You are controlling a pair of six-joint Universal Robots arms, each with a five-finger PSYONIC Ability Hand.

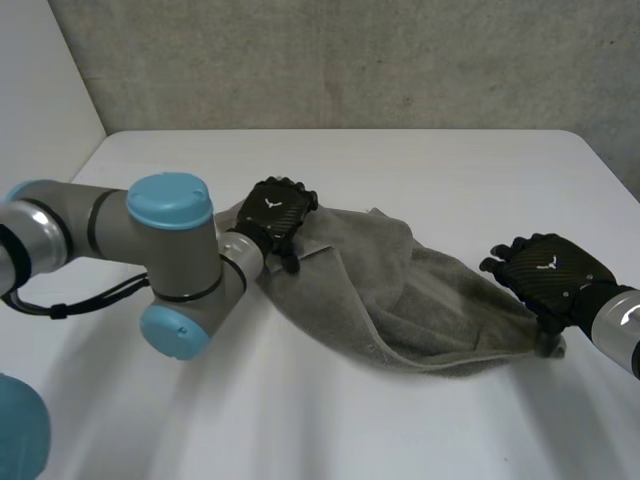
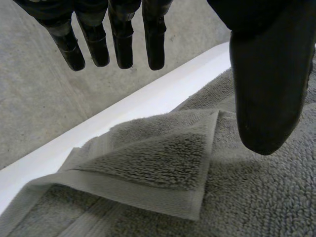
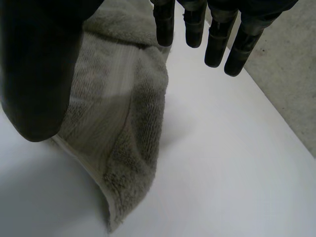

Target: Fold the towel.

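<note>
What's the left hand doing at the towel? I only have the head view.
Observer: In the left wrist view, the left hand has straight fingers above the towel and grips nothing.
Operator: What's under it?
Observer: A folded-over corner lies under its palm.
Operator: And the right hand?
Observer: In the right wrist view, the right hand is open too. Its straight fingers are over the table, and the towel's end is beneath its thumb, not pinched.

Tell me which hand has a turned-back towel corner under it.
The left hand: the towel corner below it is turned back as a triangular flap. The towel end by the right hand shows no such flap.
</note>
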